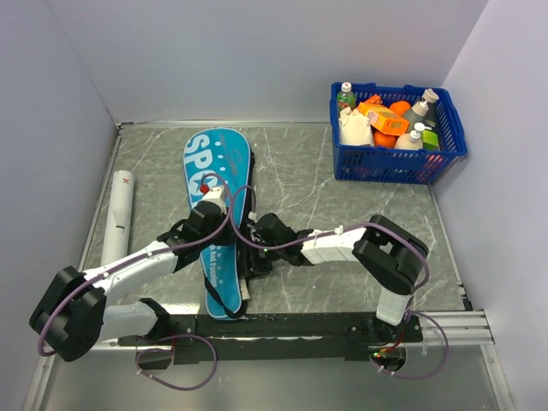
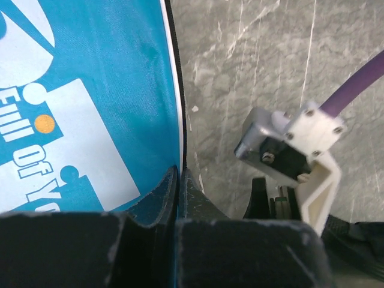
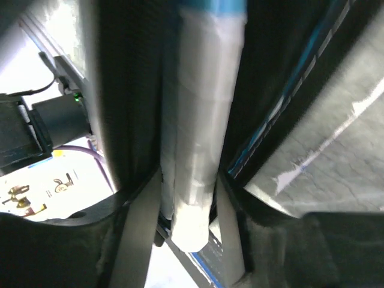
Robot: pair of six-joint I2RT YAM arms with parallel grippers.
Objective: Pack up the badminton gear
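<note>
The blue racket-shaped bag [image 1: 216, 158] lettered in white lies flat left of the table's middle, and it fills the left of the left wrist view [image 2: 90, 90]. My left gripper [image 1: 229, 228] is shut on the bag's right edge, pinching the fabric [image 2: 178, 180]. My right gripper [image 1: 253, 252] is beside the bag's lower right side. In its wrist view the right gripper [image 3: 189, 204] is partly open around a white-wrapped racket handle [image 3: 204, 120], with dark bag fabric on both sides. The long white tube [image 1: 118, 218] with a red mark lies at the far left. No shuttlecocks show.
A blue mesh basket [image 1: 398, 167] of bottles and packets stands at the back right. White walls close in the table on the left, back and right. The right wrist's camera mount [image 2: 300, 150] is close to my left gripper.
</note>
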